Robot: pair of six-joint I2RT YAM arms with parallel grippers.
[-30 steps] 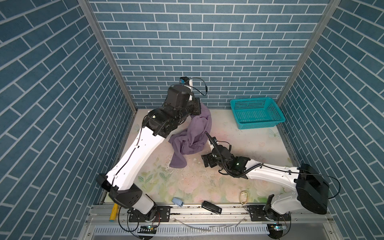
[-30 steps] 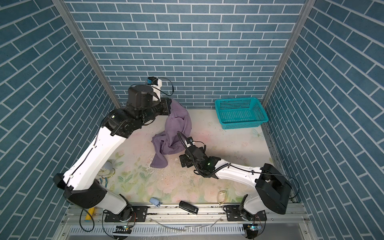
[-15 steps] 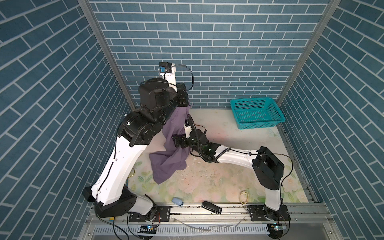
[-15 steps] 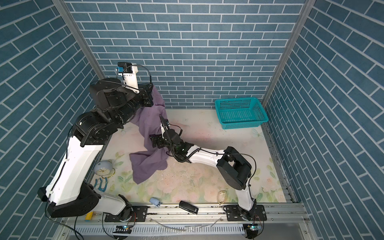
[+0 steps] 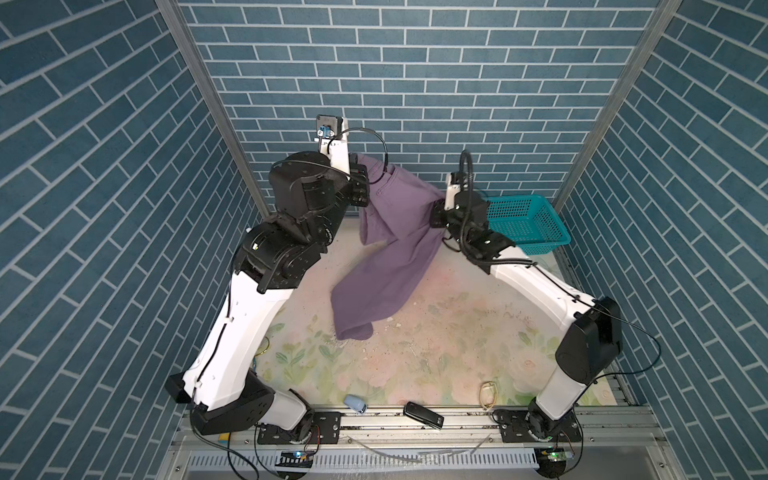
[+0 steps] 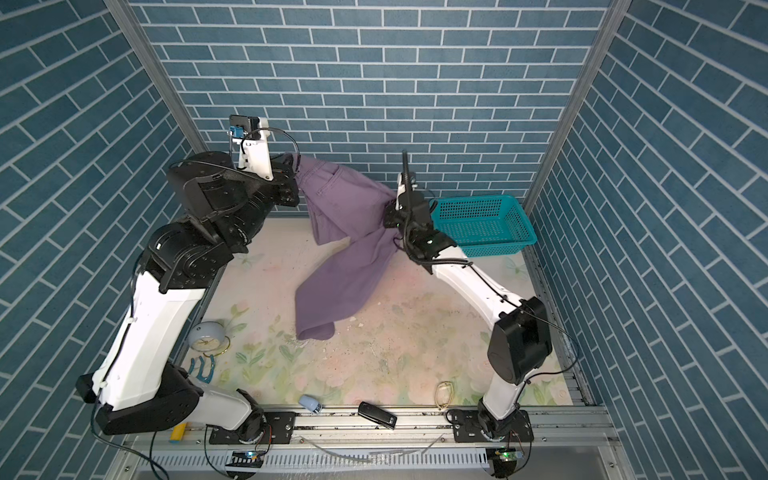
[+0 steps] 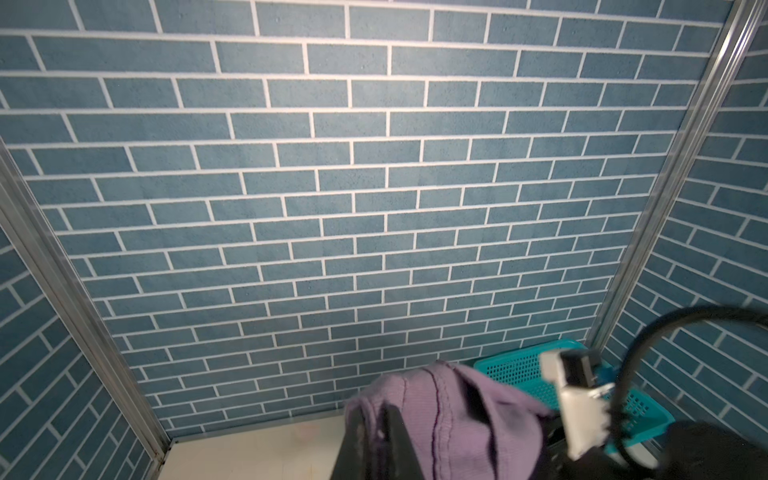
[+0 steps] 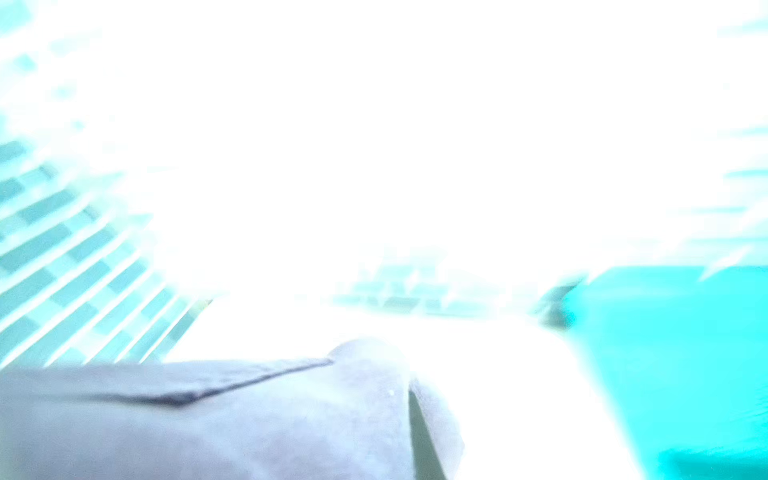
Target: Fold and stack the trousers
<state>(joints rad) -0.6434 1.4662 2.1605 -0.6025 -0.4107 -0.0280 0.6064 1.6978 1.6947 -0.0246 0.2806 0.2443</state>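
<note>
**Top views.** We find the trousers (image 5: 395, 257) hanging in the air over the back of the desk (image 5: 436, 340), with the waist stretched between the two arms. The left tool (image 5: 362, 183) is closed on one end of the waist and held high. The right tool (image 5: 435, 212) is closed on the other end, lower, just beside the basket (image 5: 528, 224). One leg trails down and its end appears to rest on the desk. The other leg hangs short and crumpled behind it.

- The waist is held unevenly, so if it were laid down like this, we judge the legs would land crossed or twisted.
- A pull toward the right could knock the basket, since the right arm stands so close to it.
- A cable (image 5: 382, 143) on the left arm loops across the waist cloth and might snag it.

**Left wrist view.** Purple cloth (image 7: 457, 415) is bunched over the dark fingers (image 7: 399, 449) at the picture's edge, which confirms the grip. We cannot tell how deep the bite is. A shallow pinch on such thin fabric could slip under tension.

**Right wrist view.** Glare and blur wash out most of this picture. Pale cloth (image 8: 208, 415), some tiled wall and a teal mass, the basket (image 8: 685, 353), are all we can make out. The fingers cannot be seen here, so we judge this grip from the top views alone. A poor hold could go unnoticed.
</note>
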